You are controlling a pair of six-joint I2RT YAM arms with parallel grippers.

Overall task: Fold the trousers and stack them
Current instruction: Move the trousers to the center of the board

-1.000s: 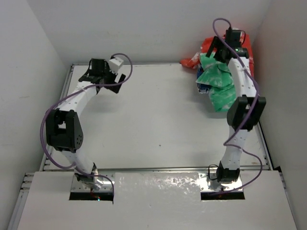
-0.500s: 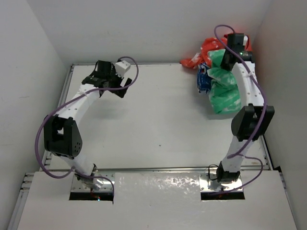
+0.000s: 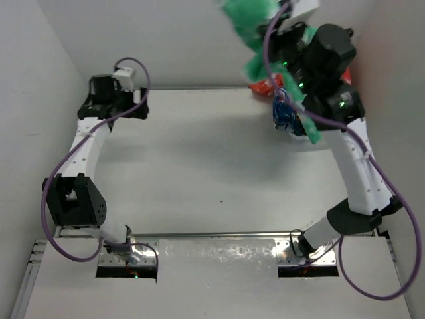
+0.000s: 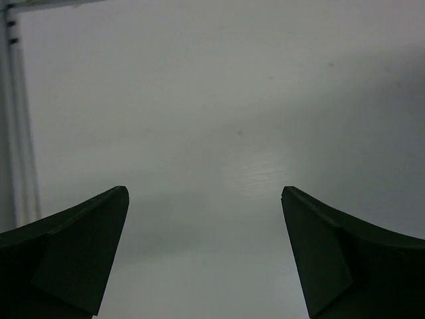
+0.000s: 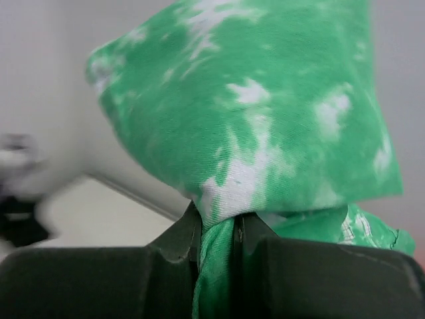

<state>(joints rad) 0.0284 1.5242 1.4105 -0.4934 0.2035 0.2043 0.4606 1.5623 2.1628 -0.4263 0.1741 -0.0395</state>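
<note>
Trousers [image 3: 247,23] raised high, green-white blotched, pinched in right hand [image 5: 216,226]; left hand [image 4: 204,194] spread.

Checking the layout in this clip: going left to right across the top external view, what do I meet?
The left gripper with jaws open → table → trousers held aloft → right arm's elbow.

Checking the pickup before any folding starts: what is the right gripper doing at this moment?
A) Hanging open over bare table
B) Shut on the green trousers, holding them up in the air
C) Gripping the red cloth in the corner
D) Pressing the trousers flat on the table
B: in the wrist view the right gripper has its jaws pinched on a fold of the trousers, which hang from it high above the table.
</note>
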